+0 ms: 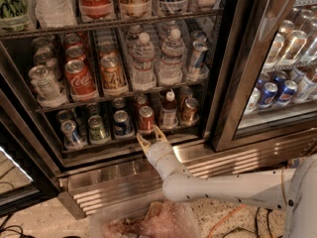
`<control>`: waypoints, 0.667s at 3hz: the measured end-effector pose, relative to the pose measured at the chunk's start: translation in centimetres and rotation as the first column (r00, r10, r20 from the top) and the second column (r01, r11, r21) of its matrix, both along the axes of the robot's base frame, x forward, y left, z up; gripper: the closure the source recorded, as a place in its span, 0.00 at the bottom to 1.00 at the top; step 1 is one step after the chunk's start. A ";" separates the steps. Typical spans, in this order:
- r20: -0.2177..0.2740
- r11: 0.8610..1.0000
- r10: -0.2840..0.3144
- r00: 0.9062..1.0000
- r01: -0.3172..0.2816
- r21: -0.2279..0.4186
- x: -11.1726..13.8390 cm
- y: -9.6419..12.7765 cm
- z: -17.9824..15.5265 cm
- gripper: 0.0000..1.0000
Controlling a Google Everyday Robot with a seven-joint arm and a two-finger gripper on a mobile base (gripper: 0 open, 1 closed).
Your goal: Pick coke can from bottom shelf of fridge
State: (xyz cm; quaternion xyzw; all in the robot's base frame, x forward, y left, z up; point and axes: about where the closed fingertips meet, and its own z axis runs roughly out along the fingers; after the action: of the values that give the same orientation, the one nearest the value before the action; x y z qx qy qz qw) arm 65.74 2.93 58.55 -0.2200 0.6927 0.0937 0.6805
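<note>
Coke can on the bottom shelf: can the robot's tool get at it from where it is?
Probably yes. The tool sits open just in front of the coke can, with nothing between them. The blue can and small bottle flanking it leave only narrow gaps, though.

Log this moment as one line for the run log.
phase: pre-grasp | tool: open, at bottom shelf front edge, just before coke can | coke can: upright, between blue can and white-capped bottle | held: nothing

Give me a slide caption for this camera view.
Open hand poised at the coke can on the bottom shelf of the fridge, not yet gripping.
</note>
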 end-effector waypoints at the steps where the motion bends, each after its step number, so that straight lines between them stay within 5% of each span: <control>1: 0.013 1.000 0.000 1.000 0.000 -0.009 1.0 0.0 0.2 0.44; 2: 0.030 1.000 0.007 1.000 -0.006 -0.019 2.5 0.0 0.5 0.43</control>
State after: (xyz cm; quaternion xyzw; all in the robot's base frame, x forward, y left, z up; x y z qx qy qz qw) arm 68.22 2.93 59.05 -0.2303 0.6824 0.0859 0.6885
